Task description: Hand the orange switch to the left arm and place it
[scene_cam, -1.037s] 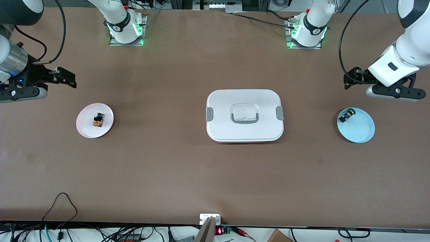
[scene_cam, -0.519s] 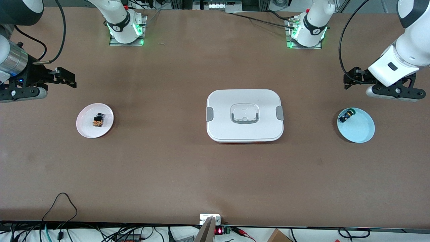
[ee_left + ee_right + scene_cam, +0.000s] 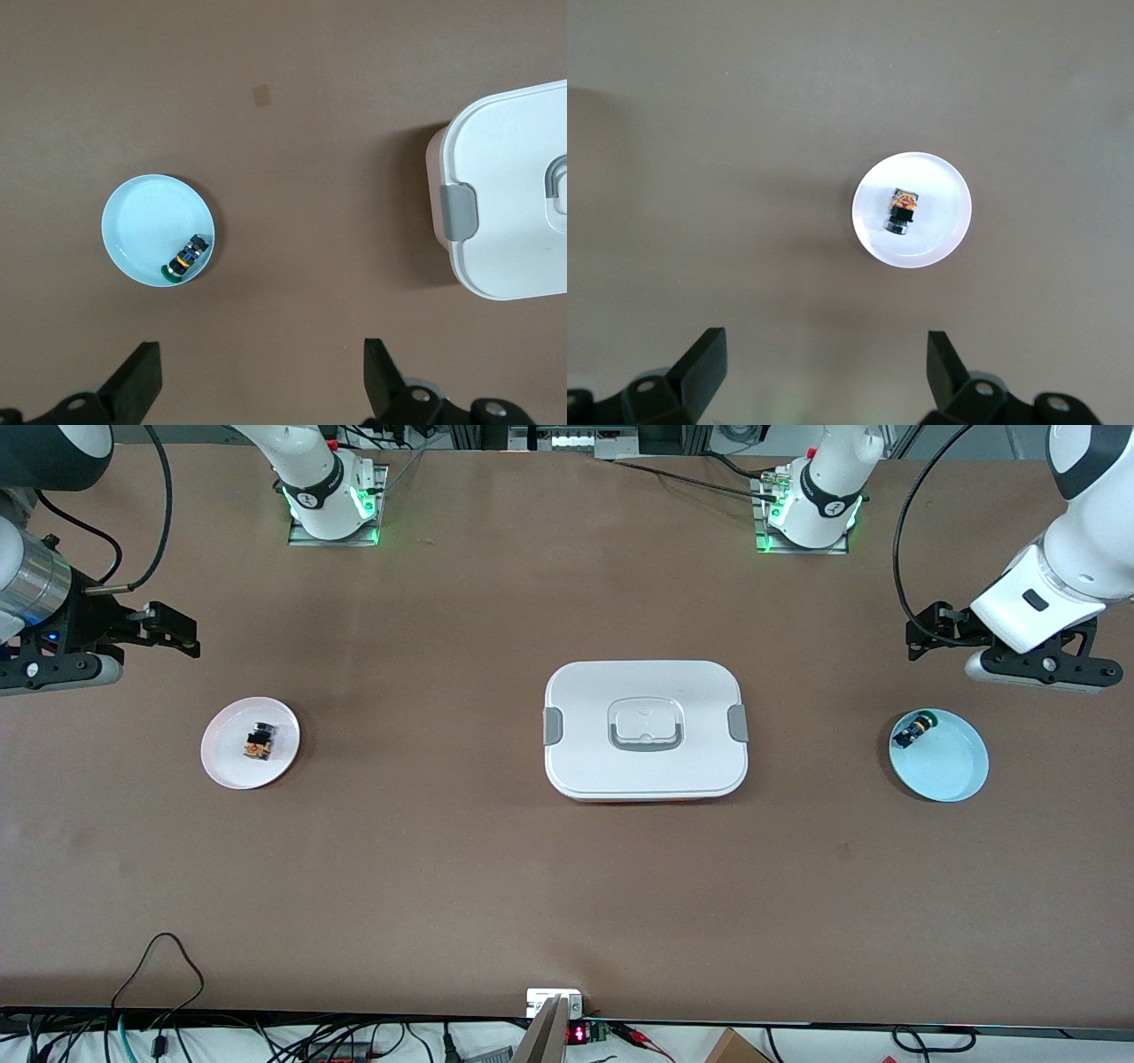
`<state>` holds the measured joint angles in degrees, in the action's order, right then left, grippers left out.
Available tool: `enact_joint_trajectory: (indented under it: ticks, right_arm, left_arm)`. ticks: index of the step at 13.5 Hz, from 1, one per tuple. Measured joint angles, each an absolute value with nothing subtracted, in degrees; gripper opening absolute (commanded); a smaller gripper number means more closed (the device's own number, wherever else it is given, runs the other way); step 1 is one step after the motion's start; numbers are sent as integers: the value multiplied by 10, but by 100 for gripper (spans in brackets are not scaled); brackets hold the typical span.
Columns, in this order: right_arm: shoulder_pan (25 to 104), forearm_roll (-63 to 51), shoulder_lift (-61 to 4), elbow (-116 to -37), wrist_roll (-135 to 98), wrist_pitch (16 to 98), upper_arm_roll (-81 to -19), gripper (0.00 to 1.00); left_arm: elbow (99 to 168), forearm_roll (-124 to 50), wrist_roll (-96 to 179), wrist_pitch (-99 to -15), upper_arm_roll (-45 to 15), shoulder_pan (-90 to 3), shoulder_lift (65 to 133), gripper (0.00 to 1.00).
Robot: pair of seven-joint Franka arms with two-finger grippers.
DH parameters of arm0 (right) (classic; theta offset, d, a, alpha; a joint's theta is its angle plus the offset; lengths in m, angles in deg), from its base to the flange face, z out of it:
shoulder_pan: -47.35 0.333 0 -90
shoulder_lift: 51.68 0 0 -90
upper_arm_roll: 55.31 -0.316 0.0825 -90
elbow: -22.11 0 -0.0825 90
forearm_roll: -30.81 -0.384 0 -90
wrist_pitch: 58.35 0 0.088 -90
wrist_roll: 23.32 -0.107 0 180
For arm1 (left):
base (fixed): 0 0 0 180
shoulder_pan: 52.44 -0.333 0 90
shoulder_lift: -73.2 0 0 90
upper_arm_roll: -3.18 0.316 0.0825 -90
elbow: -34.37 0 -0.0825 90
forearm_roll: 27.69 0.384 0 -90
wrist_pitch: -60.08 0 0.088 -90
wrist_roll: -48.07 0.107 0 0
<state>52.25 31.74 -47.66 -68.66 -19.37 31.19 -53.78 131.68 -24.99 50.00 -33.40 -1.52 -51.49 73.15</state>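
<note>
The orange switch [image 3: 258, 741] lies on a round pink plate [image 3: 227, 760] toward the right arm's end of the table. It also shows in the right wrist view [image 3: 902, 211] on that plate [image 3: 943, 227]. My right gripper [image 3: 170, 630] hangs open and empty above the table beside the pink plate; its own view shows the same [image 3: 824, 359]. The white box [image 3: 646, 729] sits shut at the table's middle, and one end of it shows in the left wrist view [image 3: 509, 190]. My left gripper [image 3: 930, 633] hangs open and empty over the table beside a blue plate; its own view shows the same [image 3: 261, 359].
A round blue plate [image 3: 950, 772] toward the left arm's end holds a small black switch with blue and yellow-green parts [image 3: 914, 731]. Both show in the left wrist view: the plate [image 3: 142, 217] and the switch [image 3: 188, 256]. Cables lie along the table's near edge.
Nothing has visibly moved.
</note>
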Motion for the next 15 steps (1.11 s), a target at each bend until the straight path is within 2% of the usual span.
enact_joint_trajectory:
  ticks: [9, 15]
  right_arm:
    - [528, 310, -451, -672, -194, 345, -539, 100]
    - [532, 310, -388, -671, -183, 345, -538, 100]
  left_arm:
    - [1317, -250, 500, -334, -15, -515, 731, 100]
    - [1313, -250, 500, -336, -15, -515, 737, 100]
